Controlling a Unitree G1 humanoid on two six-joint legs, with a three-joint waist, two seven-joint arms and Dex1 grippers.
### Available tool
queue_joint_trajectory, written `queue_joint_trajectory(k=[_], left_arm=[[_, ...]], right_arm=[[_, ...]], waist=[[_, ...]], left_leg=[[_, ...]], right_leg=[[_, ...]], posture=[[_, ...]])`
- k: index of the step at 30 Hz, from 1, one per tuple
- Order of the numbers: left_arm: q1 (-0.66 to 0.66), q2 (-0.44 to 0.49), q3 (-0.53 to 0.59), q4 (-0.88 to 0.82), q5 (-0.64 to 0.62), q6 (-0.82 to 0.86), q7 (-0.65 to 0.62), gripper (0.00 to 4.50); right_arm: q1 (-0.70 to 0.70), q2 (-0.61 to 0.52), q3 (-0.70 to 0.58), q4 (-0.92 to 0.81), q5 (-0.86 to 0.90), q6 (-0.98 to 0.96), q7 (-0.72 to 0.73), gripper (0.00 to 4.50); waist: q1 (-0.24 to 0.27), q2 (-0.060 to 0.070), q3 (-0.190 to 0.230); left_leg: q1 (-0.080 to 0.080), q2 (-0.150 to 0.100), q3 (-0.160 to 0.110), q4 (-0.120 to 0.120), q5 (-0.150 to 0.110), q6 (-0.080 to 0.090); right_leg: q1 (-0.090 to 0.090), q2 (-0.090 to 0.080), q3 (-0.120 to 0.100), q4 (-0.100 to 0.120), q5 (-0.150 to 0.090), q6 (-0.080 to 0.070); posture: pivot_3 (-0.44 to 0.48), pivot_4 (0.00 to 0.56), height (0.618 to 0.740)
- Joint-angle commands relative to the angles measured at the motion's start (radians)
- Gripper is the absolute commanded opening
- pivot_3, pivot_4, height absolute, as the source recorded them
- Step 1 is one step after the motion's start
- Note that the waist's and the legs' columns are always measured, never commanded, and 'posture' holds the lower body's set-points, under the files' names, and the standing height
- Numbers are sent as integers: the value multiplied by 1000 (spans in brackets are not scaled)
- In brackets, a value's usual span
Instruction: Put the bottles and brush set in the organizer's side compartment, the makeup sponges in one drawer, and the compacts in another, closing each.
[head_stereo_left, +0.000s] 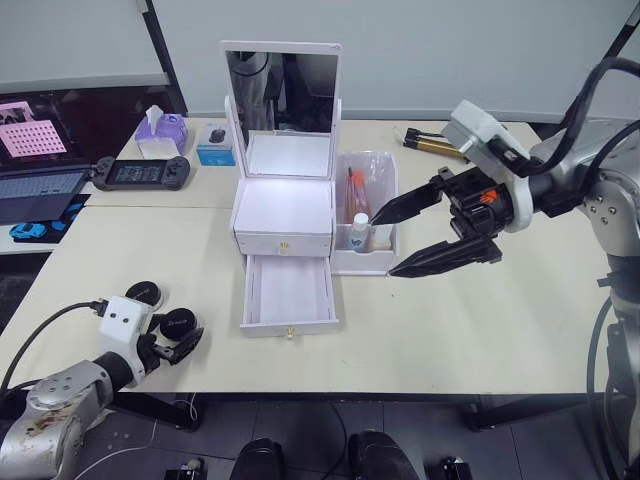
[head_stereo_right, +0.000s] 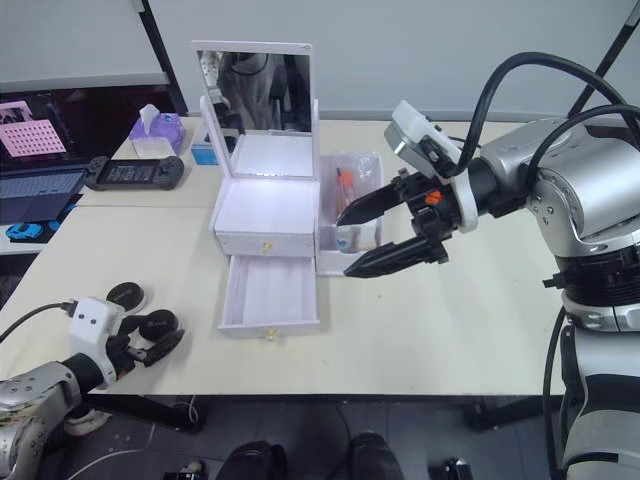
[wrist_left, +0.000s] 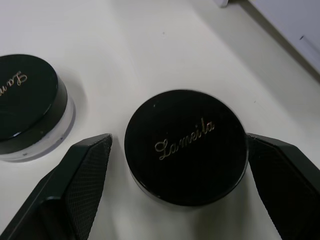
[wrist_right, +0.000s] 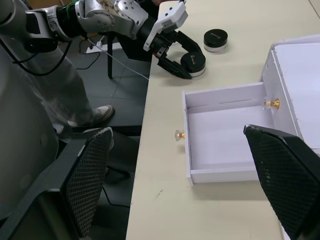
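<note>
1. Left hand (wrist_left: 175, 195), fingers spread open, is straddling round black-lidded compact (wrist_left: 186, 146) on tabletop (head_stereo_left: 480, 330); nothing gripped yet.
2. Right hand (head_stereo_left: 405, 240) is hovering open by side compartment (head_stereo_left: 367, 215).
3. White bottom drawer (head_stereo_left: 289, 295) is sitting open, empty, to the compact's right; left hand nearer.

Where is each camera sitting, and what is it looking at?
Left eye, right eye: on the head, looking down at the table and organizer, both arms showing.
Left wrist: on the left arm, over a black compact between open fingers.
Right wrist: on the right arm, over the open lower drawer.
Shared: the right wrist view also shows the left end effector around that compact.
</note>
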Motion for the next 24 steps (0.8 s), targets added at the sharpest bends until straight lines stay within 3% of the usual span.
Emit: queue_joint_trajectory(k=[1, 4, 12, 17, 24], left_arm=[[-13, -7, -7, 28, 17, -45, -6, 3840], [-19, -15, 3, 47, 2, -67, -22, 2925], [-12, 3, 103, 7, -75, -79, -61, 2909], [-94, 70, 130, -26, -146, -35, -111, 2909], [-329, 187, -6, -29, -210, 28, -251, 2909]], right_arm=[[-37, 7, -29, -27, 19, 25, -18, 4500], [-46, 17, -28, -29, 20, 40, -31, 4500], [-47, 28, -29, -29, 8, 46, -63, 4500], [-37, 28, -42, -39, 18, 52, -86, 4500], [-11, 13, -75, -67, 33, 63, -127, 4500]], waist=[[0, 0, 0], [3, 0, 0], [0, 0, 0], [4, 0, 0], [8, 0, 0]], left_leg=[[0, 0, 0, 0, 0, 0], [0, 0, -1, 0, 0, 0], [-1, 0, -2, 0, 0, 0], [-1, 0, -2, 0, 0, 0], [-2, 0, -3, 1, 1, -1]], right_leg=[[0, 0, 0, 0, 0, 0], [1, -1, -1, 0, 0, 0], [1, -1, -3, 0, 0, -1], [1, -1, -6, 0, -1, -2], [1, -1, -7, 0, -1, -2]], posture=[[0, 150, 725], [0, 150, 725], [0, 150, 725], [0, 150, 725], [0, 150, 725]])
